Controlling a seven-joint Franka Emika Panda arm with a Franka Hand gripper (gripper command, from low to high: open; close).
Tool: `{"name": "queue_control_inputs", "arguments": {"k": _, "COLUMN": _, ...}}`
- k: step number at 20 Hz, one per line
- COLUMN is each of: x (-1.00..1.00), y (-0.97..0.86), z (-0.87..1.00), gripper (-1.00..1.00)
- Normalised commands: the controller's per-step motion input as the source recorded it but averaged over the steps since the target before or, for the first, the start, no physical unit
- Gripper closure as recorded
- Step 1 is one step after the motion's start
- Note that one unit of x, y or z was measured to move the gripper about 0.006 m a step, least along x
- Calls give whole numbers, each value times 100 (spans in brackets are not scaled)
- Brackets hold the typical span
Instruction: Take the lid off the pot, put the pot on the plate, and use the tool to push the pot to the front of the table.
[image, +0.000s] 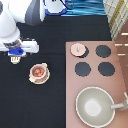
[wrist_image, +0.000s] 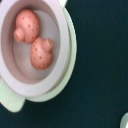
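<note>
The open pot (image: 38, 73) with two red-brown pieces inside sits on the plate (image: 45, 78) on the black bench (image: 50, 105), and its lid (image: 78, 49) rests on a stove burner. The gripper (image: 15, 60) hangs just above the pot toward the exterior view's top-left, with a cream tool (image: 16, 61) at its tip; whether the fingers clamp it cannot be told. The pot looks light, stiff and likely to slide; its side tabs suit gripping.

a pinkish-brown stove (image: 97, 80) beside blue striped cloth (image: 85, 7) at the exterior view's top.
</note>
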Motion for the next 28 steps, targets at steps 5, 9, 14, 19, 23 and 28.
{"name": "queue_control_inputs", "arguments": {"k": 5, "x": -60, "y": -69, "z": 4, "gripper": -100}}
{"name": "queue_control_inputs", "arguments": {"k": 9, "x": -71, "y": -67, "z": -1, "gripper": -100}}
{"name": "queue_control_inputs", "arguments": {"k": 14, "x": -89, "y": -45, "z": -13, "gripper": -100}}
{"name": "queue_control_inputs", "arguments": {"k": 19, "x": -100, "y": -9, "z": -30, "gripper": -100}}
{"name": "queue_control_inputs", "arguments": {"k": 23, "x": -100, "y": -5, "z": -40, "gripper": -100}}
{"name": "queue_control_inputs", "arguments": {"k": 28, "x": -100, "y": -11, "z": -64, "gripper": -100}}
